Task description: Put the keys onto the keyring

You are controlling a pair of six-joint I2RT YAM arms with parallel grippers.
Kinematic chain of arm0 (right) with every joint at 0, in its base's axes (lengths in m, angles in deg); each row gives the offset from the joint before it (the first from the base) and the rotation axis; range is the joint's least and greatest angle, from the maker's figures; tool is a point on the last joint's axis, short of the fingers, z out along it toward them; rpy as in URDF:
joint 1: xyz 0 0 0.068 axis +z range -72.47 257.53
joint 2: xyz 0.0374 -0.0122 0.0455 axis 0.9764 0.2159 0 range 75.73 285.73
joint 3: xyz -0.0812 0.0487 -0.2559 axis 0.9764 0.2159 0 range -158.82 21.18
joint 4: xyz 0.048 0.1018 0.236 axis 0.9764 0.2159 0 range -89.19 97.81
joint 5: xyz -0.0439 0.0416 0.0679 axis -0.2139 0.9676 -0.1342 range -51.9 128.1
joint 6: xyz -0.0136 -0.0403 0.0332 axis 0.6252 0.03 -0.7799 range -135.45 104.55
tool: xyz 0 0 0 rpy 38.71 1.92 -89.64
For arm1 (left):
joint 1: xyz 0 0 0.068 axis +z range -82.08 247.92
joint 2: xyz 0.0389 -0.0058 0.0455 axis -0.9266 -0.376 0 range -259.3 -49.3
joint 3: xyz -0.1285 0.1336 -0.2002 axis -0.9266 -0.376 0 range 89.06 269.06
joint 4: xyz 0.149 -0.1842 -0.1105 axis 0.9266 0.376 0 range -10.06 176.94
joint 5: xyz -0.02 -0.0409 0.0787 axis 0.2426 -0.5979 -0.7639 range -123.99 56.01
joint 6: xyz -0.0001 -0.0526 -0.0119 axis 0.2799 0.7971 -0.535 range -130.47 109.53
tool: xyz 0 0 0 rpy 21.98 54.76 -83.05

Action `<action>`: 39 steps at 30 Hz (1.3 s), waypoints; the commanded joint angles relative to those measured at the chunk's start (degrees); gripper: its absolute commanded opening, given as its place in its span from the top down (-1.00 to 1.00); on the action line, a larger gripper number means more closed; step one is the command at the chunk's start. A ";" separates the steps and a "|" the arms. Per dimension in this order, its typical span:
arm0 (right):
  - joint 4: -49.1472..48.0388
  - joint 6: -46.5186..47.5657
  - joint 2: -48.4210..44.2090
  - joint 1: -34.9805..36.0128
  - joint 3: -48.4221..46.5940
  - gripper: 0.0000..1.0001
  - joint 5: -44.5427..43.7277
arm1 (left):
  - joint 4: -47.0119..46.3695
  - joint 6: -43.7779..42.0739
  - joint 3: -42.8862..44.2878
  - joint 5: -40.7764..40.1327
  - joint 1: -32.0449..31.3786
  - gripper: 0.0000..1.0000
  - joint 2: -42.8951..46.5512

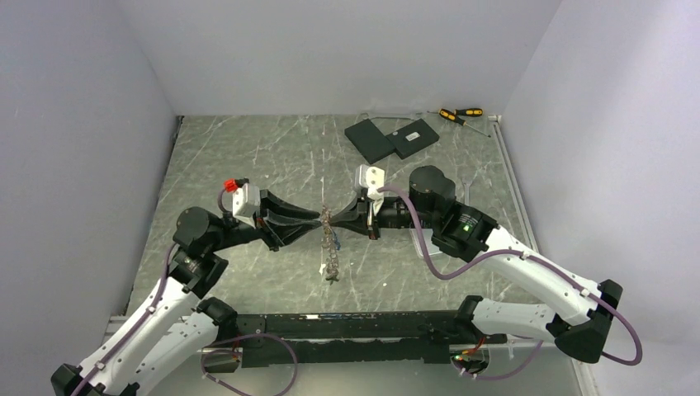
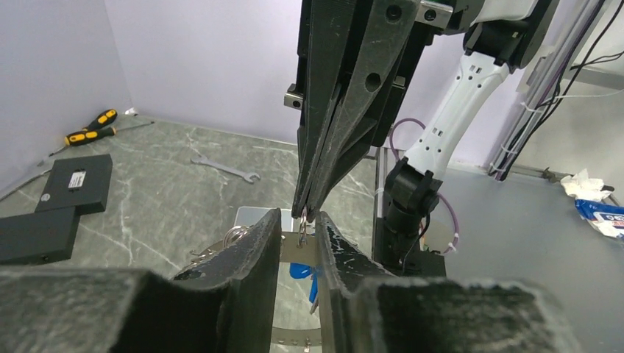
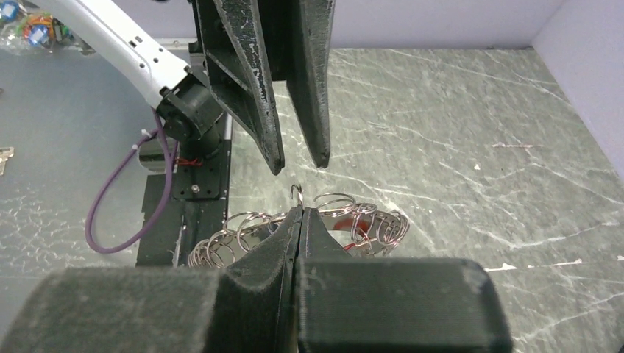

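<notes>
The keyring (image 1: pixel 331 252), a thin metal band strung with many small wire rings (image 3: pixel 368 220), hangs in mid-air between the two arms at the table's centre. My right gripper (image 3: pixel 300 213) is shut on one small ring (image 3: pixel 296 194) at the top of the band. My left gripper (image 2: pixel 298 220) faces it from the other side, open, its fingers straddling that ring and the band (image 2: pixel 294 248) without pinching them. A blue key tag (image 2: pixel 304 271) dangles below the band in the left wrist view, and something red (image 3: pixel 346 220) shows among the rings in the right wrist view.
Two black flat boxes (image 1: pixel 390 139) and two yellow-and-black screwdrivers (image 1: pixel 459 115) lie at the back of the table. A wrench (image 2: pixel 224 169) lies on the marble top. A pale slab (image 2: pixel 250 218) sits under my right wrist. Pale lilac walls close in the left, back and right.
</notes>
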 commanded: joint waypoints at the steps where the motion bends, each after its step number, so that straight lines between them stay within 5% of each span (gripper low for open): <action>1: -0.03 2.28 -0.64 0.05 -4.22 1.00 -0.51 | 12.55 -9.14 5.80 0.60 0.20 0.32 0.61; 5: 5.91 4.89 0.74 0.22 -7.31 1.00 -0.01 | 25.38 -16.69 11.27 1.61 0.18 0.03 0.05; 11: 14.41 8.88 3.54 1.76 -12.32 1.00 -2.63 | 34.56 -24.37 16.38 4.52 0.15 -0.02 -4.24; 17: 23.29 12.55 6.75 4.28 -18.18 1.00 -8.10 | 32.35 -22.90 16.54 7.57 0.16 0.05 -7.84; 26: 23.86 13.86 8.09 5.56 -18.73 1.00 -9.69 | 28.15 -20.97 15.31 9.72 0.15 0.28 -10.74; 39: 24.44 15.14 9.06 5.84 -20.08 1.00 -10.91 | 27.14 -21.24 14.39 11.04 -0.02 0.35 -13.19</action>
